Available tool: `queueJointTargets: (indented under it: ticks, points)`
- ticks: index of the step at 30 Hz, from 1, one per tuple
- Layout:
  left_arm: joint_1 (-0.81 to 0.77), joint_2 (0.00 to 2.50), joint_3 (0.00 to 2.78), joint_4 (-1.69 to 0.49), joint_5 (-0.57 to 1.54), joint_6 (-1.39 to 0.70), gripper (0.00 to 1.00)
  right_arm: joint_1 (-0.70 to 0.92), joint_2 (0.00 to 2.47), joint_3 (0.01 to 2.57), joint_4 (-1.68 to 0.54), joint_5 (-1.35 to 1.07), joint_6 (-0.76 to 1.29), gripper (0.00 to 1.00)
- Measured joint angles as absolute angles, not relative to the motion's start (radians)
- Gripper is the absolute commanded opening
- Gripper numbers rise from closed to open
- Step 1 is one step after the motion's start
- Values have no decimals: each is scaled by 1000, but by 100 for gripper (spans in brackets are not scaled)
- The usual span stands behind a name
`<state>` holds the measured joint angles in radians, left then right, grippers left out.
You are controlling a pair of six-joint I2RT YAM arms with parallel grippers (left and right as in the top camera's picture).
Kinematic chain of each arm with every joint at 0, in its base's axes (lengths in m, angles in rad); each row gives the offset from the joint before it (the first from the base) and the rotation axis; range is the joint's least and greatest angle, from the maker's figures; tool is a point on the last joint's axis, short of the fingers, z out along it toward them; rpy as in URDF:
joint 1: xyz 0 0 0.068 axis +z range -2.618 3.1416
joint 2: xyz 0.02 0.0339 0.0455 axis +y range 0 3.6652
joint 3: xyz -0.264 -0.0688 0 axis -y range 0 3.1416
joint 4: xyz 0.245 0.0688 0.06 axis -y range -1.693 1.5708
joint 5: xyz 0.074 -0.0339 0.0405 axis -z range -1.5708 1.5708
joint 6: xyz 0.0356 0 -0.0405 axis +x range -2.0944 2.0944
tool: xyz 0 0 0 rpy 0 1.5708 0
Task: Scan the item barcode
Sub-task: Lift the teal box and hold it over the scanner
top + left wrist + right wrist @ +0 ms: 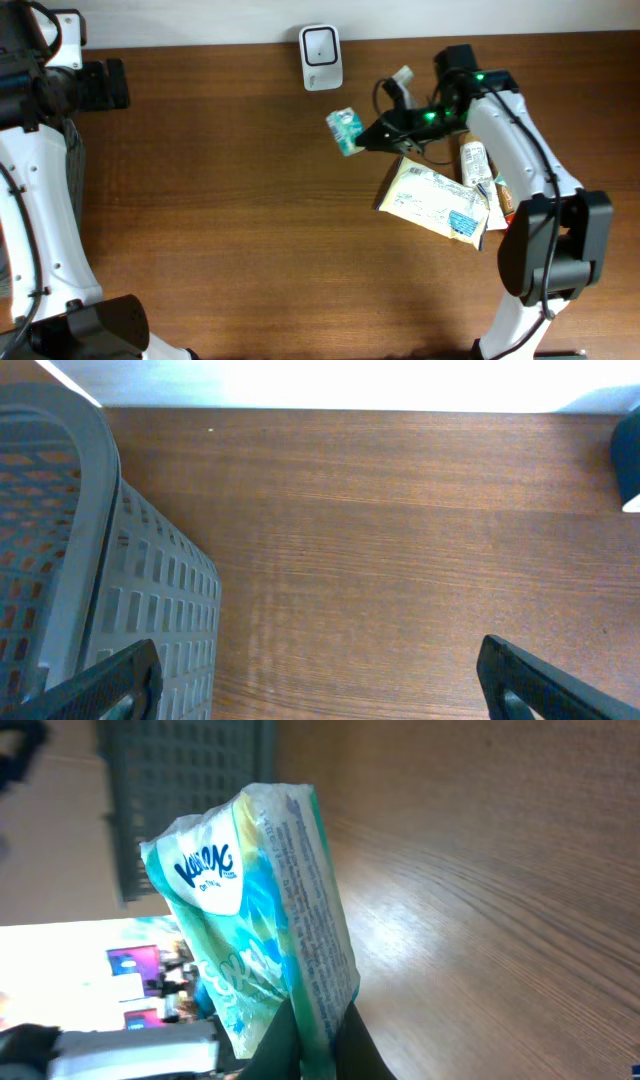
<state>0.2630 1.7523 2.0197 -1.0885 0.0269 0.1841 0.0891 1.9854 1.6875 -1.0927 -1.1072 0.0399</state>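
Brown wooden table (250, 200) is filling every view, with a pale wall running along the top edge of the overhead frame. I am pinching one tissue pack (345, 130) in my right gripper (372, 135), jaws closed tight on the wrapper's edge. The pack is sticking out of my fingertips toward the frame's left, in the upper middle of the overhead view. In my right wrist view it is standing on end, logo facing the lens. One white scanner (321, 57) is sitting at the top edge, just above and left of the pack, apart from it. One yellow packet (435, 200) is lying flat to my gripper's lower right, with one bottle (475, 162) just beside it. My left gripper (320, 680) is hanging wide open and holding nothing, in the overhead's upper left. One grey basket (60, 560) is showing at the left of its wrist view.
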Motion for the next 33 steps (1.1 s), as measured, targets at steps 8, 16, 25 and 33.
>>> queueJointTargets:
  ticks: [8,16,25,33]
  points:
    - [263,1752,2020,-1089,27,184,99,26,1985,1687,-1122,-1469,-98,4]
    - [263,1752,2020,-1089,27,184,99,37,1773,1704,-1122,-1294,-38,4]
    - [263,1752,2020,-1085,27,184,99,463,2004,2182,-801,252,88,4]
    - [263,1752,2020,-1089,27,184,99,472,2490,2163,-201,610,-368,4]
